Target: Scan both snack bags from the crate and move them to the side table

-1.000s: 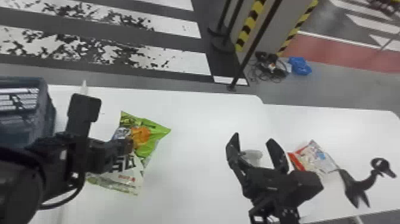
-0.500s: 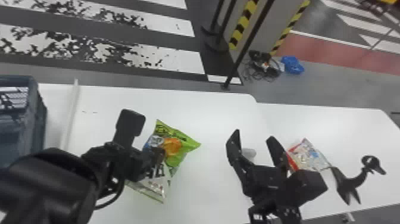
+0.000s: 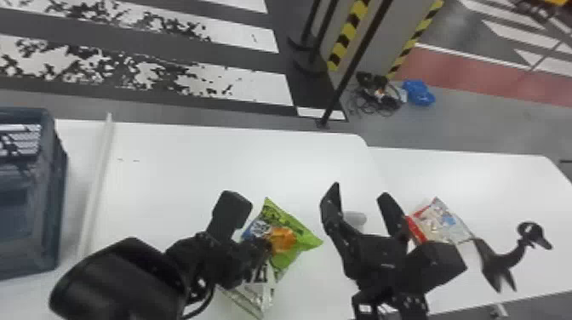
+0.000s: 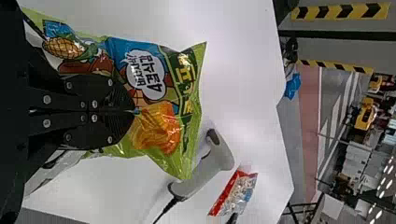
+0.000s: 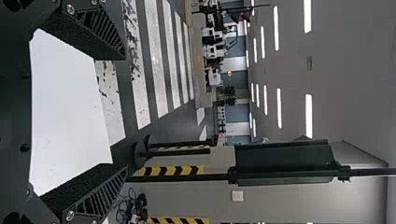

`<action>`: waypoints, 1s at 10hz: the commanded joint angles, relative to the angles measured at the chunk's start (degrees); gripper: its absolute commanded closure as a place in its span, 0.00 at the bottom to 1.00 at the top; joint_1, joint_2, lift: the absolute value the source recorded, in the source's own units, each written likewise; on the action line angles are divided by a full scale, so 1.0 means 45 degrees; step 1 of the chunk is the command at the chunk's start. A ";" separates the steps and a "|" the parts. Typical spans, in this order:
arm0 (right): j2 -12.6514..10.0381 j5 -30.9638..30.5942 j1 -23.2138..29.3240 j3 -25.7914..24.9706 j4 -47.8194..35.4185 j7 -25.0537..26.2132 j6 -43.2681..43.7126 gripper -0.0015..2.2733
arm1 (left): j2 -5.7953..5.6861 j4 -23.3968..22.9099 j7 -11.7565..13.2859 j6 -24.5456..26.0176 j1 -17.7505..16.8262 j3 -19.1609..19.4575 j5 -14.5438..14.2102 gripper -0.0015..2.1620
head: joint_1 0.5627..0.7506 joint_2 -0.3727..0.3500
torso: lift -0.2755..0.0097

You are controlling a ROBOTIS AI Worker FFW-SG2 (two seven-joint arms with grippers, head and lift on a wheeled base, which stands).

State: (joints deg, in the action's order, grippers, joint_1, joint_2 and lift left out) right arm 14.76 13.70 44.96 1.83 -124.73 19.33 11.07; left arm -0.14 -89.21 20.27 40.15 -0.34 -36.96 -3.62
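In the head view my left gripper [image 3: 255, 251] holds the green snack bag [image 3: 293, 230] over the middle of the white table. The left wrist view has the left gripper [image 4: 133, 111] shut on that green bag [image 4: 184, 74], fingertips pressed together against its front. My right gripper [image 3: 361, 200] stands open to the right of the bag in the head view; in the right wrist view, the right gripper [image 5: 125, 112] has nothing between its fingers. A red and clear snack bag [image 3: 440, 221] lies on the side table [image 3: 502, 183]. The scanner [image 4: 205, 168] rests on the table, its pale body partly behind the right gripper in the head view.
The blue-grey crate [image 3: 30, 204] stands at the left of the main table [image 3: 191, 157], beside a thin white strip [image 3: 95, 183]. A black bird-shaped stand [image 3: 506, 255] is on the right near the red bag. A dark pole [image 3: 353, 64] rises beyond the table.
The left gripper has carried the green bag rightward, away from the crate and closer to the right gripper. The head view has shifted slightly. The right gripper has stayed open in about the same place.
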 commanded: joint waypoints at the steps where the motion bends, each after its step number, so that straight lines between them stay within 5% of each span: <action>1: 0.0020 0.0042 -0.0030 0.0004 0.0003 -0.0019 -0.0030 0.05 | 0.0063 0.0527 0.0106 -0.0142 -0.0041 -0.0420 0.0159 0.74 | 0.70 0.03 | 0.86; 3: 0.0040 0.0081 -0.0050 -0.0016 0.0023 -0.0019 0.0009 0.05 | 0.0063 0.1269 0.0067 -0.0728 -0.0119 -0.0771 0.0433 0.74 | 0.70 0.03 | 0.86; 4: 0.0079 0.0081 -0.0030 -0.0036 0.0023 -0.0019 0.0009 0.05 | 0.0063 0.1387 -0.0031 -0.0962 -0.0138 -0.0732 0.0452 0.62 | 0.70 0.03 | 0.86; 5: 0.0098 0.0081 -0.0030 -0.0075 0.0023 -0.0038 0.0009 0.05 | 0.0063 0.1230 0.0047 -0.1079 -0.0138 -0.0576 0.0452 0.11 | 0.70 0.03 | 0.86; 6: 0.0098 0.0101 0.0009 -0.0094 0.0003 -0.0038 0.0009 0.05 | 0.0063 0.0996 0.0047 -0.1040 -0.0119 -0.0459 0.0491 0.00 | 0.70 0.03 | 0.86; 8: 0.0098 0.0101 0.0067 -0.0114 -0.0016 -0.0038 0.0009 0.05 | 0.0063 0.0176 0.0028 -0.0923 0.0116 -0.0088 0.0472 0.02 | 0.70 0.03 | 0.86; 10: 0.0118 0.0101 0.0087 -0.0133 -0.0075 -0.0038 0.0009 0.05 | -0.0263 -0.1504 0.0067 -0.0688 0.0955 0.0830 0.0491 0.02 | 0.70 0.03 | 0.86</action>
State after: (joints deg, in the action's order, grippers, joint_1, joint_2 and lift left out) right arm 15.23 14.15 45.34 1.28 -125.01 19.16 11.11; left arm -0.86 -93.75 20.55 36.75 2.85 -34.73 -1.42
